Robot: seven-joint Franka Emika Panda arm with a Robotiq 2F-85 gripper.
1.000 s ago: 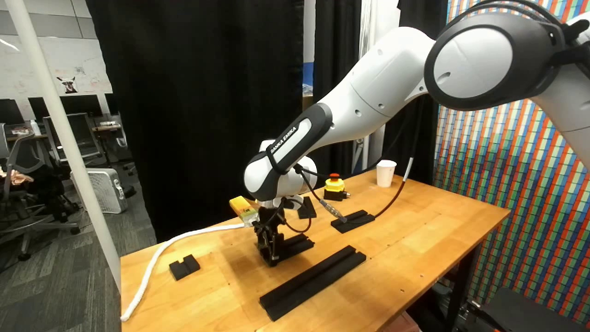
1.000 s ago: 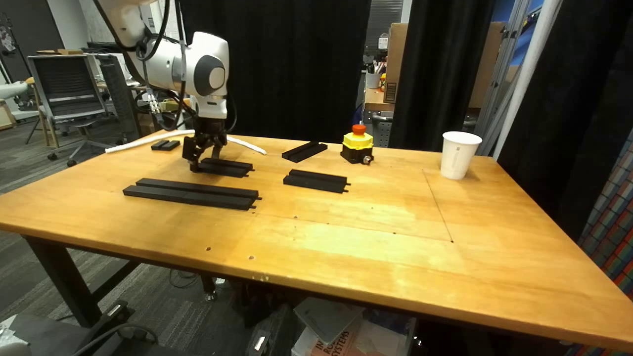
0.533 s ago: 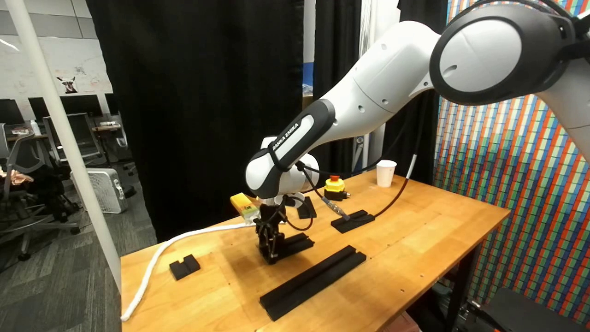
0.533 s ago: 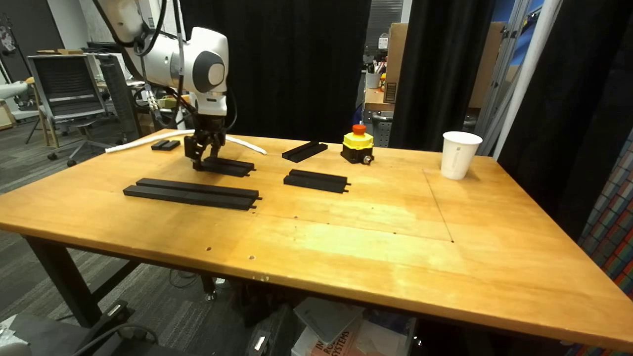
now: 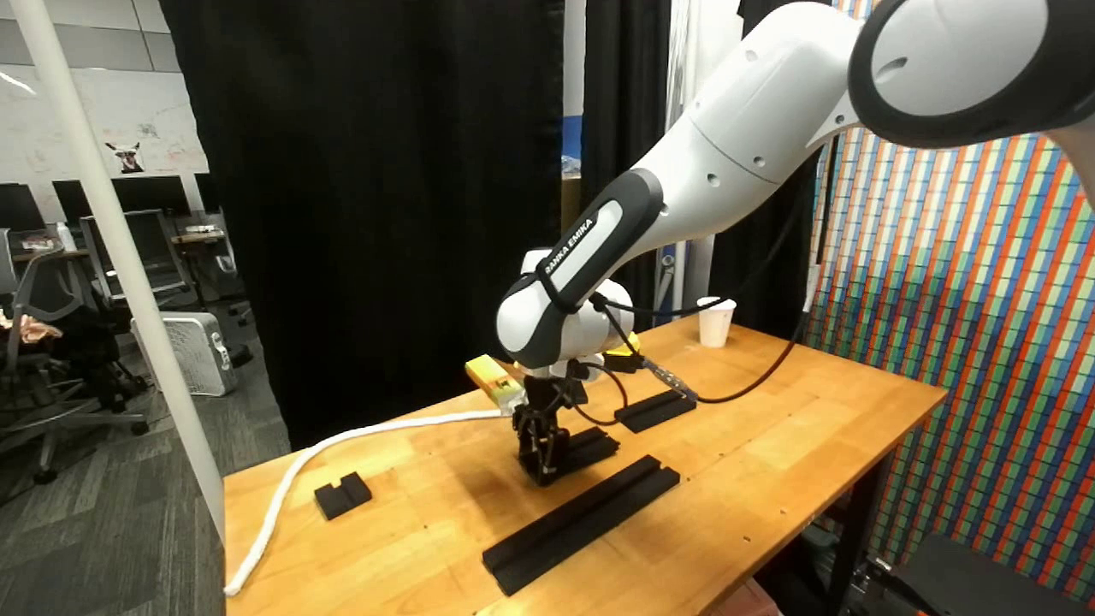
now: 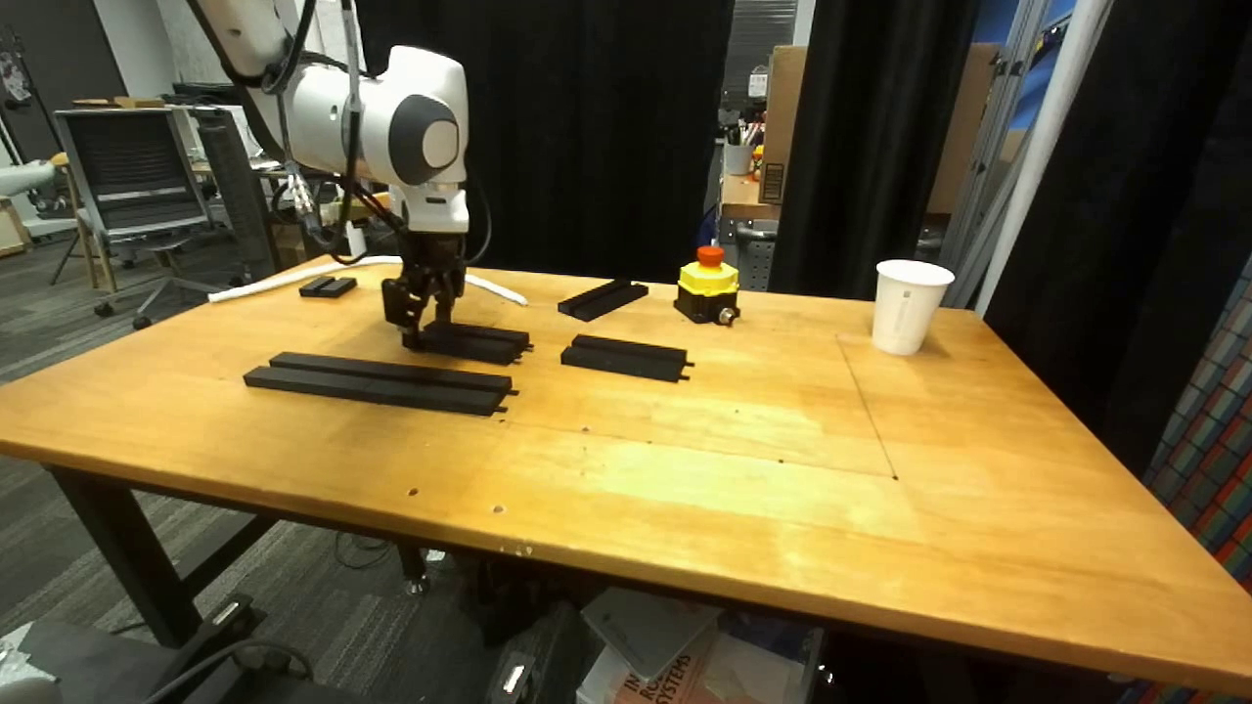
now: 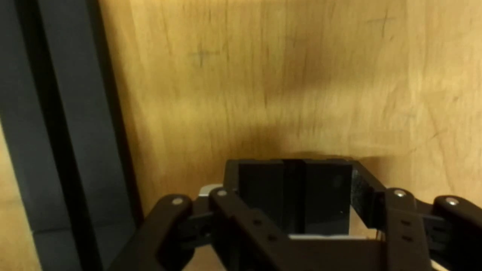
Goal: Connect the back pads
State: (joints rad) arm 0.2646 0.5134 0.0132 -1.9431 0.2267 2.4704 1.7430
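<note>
My gripper [image 7: 295, 178] is shut on a grooved black back pad [image 7: 327, 199], one finger against each long side, as the wrist view shows. In both exterior views this held pad [image 6: 484, 344] stays low over the table; whether it touches the wood I cannot tell. Beside it, nearer the front edge, lies a long black strip [image 6: 377, 381] of joined pads, roughly parallel; a seam crosses the strip [image 7: 64, 150] in the wrist view. Small pegs stick out from one end of both. Two more back pads lie apart: a single pad [image 6: 626, 358] and an angled pad [image 6: 603, 299] farther back.
A small black block [image 5: 342, 496] sits near the table's end, close to a white cable [image 5: 342, 443]. A yellow and red stop button [image 6: 708, 286] and a white cup [image 6: 910, 308] stand toward the back. A dark arm cable [image 5: 753, 385] hangs over the table.
The jaws have closed on the pad. Gripper and pad have shifted together toward the right in both exterior views, closer to the long strip and the single pad.
</note>
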